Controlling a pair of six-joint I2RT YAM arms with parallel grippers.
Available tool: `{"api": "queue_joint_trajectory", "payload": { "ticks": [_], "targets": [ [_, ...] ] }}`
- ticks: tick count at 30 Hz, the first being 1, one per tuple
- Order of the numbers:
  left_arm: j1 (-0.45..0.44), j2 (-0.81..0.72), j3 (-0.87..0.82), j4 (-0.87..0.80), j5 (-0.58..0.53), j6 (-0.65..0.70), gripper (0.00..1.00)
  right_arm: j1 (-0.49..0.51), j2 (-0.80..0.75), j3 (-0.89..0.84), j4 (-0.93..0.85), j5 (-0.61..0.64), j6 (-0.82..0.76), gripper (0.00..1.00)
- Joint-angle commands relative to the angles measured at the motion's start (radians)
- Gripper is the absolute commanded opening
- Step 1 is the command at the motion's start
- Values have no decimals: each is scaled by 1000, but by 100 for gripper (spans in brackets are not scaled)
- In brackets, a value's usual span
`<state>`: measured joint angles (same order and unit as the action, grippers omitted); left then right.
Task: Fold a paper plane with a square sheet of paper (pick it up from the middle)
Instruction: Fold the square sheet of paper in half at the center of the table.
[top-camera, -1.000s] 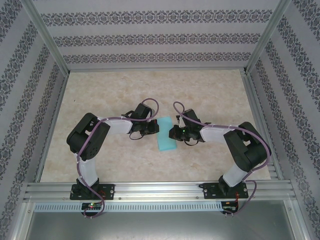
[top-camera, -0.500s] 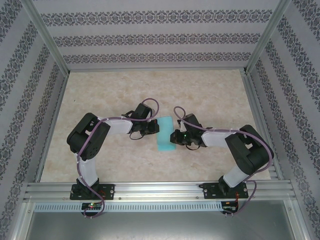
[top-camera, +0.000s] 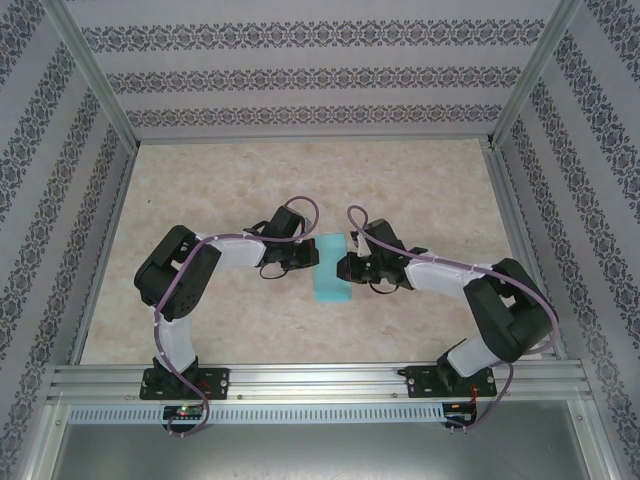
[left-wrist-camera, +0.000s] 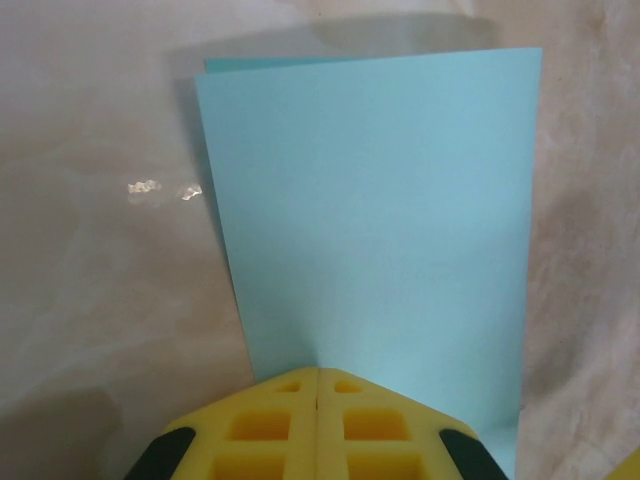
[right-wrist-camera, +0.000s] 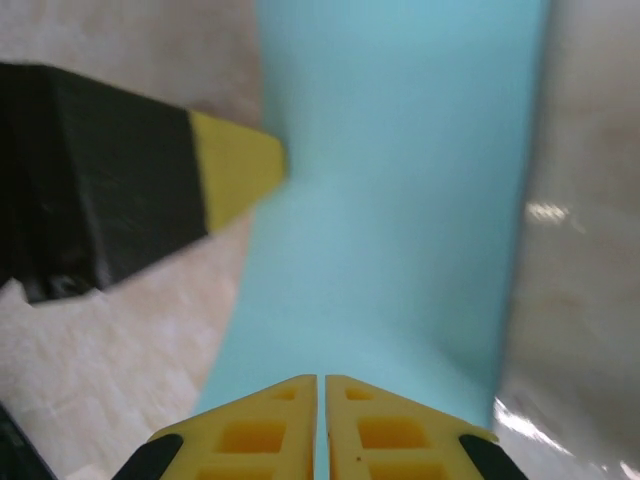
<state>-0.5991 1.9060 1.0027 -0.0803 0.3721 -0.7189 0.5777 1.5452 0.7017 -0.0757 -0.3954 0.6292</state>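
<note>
The square sheet of paper (top-camera: 331, 283) lies flat on the table, doubled over into a narrow teal-blue rectangle (left-wrist-camera: 370, 220), with a lower layer peeking out at its far edge. My left gripper (top-camera: 313, 258) is shut, its yellow tips (left-wrist-camera: 318, 372) resting on the paper's left edge. From the other side, my right gripper (top-camera: 342, 268) is slightly open, with its tips (right-wrist-camera: 321, 378) low over the paper (right-wrist-camera: 400, 200). The left gripper's finger (right-wrist-camera: 235, 165) shows across from it. The paper plane is not yet made.
The marbled table top (top-camera: 420, 190) stretches out beyond the paper. Patterned walls and an aluminium frame (top-camera: 310, 380) close in the workspace. Both arms bend inward toward the middle.
The right arm's elbow has swung outward and nearer, while its gripper has shifted slightly along the paper's right edge. The left arm and the paper have stayed put.
</note>
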Motion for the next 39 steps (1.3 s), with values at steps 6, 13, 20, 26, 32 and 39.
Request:
{"api": "queue_joint_trajectory", "payload": {
  "ticks": [6,13,20,26,32,39],
  "targets": [
    [-15,122,-60,-219,-155,21,1,50,139,26,37,-40,-11,12],
    [-15,122,-59,-223,-164,22,1,51,89,-72,-1,-46,-24,12],
    [-15,124,-57,-221,-166,29,1,45,4,-228,5,-30,-14,11],
    [-15,120,-52,-220,-165,42,1,36,-46,-233,19,-27,4,11],
    [-15,102,-34,-210,-138,73,1,31,-154,-129,27,46,-2,13],
    [-15,49,56,-244,-86,112,6,40,-38,-46,46,142,15,14]
  ]
}}
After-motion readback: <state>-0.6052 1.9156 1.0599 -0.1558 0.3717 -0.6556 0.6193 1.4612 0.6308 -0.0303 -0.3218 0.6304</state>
